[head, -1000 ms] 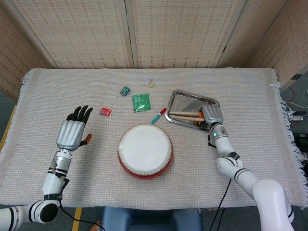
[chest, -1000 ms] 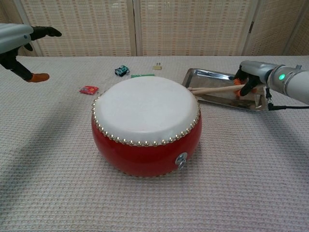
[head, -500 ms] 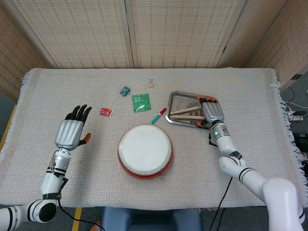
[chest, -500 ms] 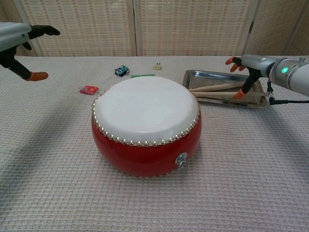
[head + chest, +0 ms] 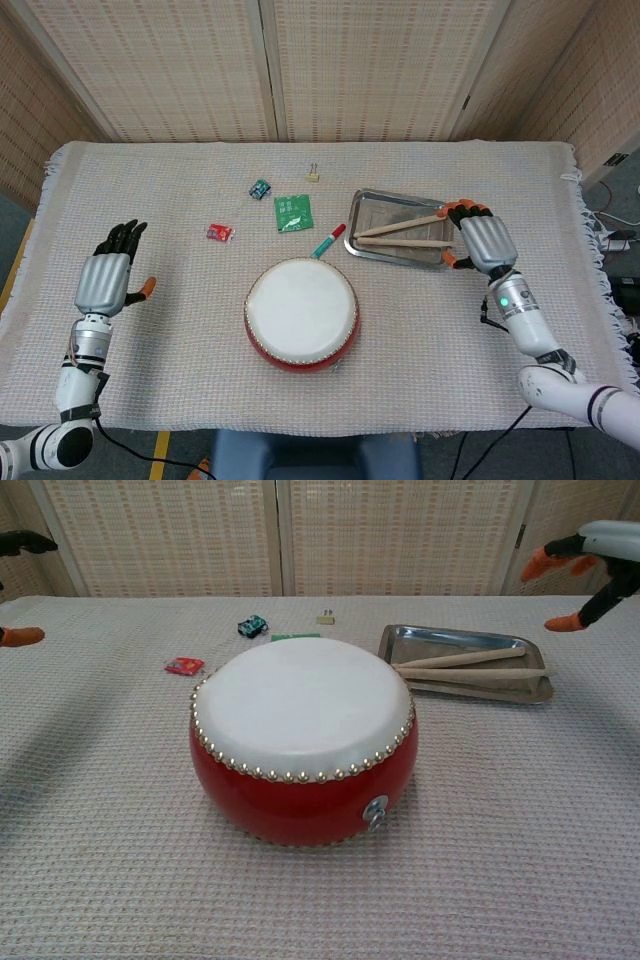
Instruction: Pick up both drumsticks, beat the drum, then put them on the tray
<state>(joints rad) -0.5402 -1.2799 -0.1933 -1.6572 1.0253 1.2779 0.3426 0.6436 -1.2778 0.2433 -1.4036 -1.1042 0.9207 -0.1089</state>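
both drumsticks (image 5: 402, 233) lie in the metal tray (image 5: 370, 205), crossing in a shallow v with tips toward the tray's left end and handles toward its right end; in the chest view they rest across the tray's near half. tray sits toward the back right of the surface (image 5: 560, 300), just behind and right of the drum (image 5: 301, 313). drum is red with a white head, upright, near the front edge at the middle. right robot hand (image 5: 480, 241) hovers just off the tray's right end, fingers spread with orange tips showing, holding nothing, not touching the sticks; in the chest view its fingers and part of its grey housing show at the top right corner, raised above the surface. left robot hand (image 5: 104, 277) is near the left edge of the surface, well apart from the drum, palm down, dark fingers extended and apart, empty. other items on the cloth behind the drum: a teal-and-red marker (image 5: 328, 241) between drum and tray's left end, a green packet (image 5: 292, 212), a small teal toy car (image 5: 260, 188), a small red packet (image 5: 220, 232) to the left, and a small clip (image 5: 313, 174) nearer the back edge. none of them touch the drum or tray.
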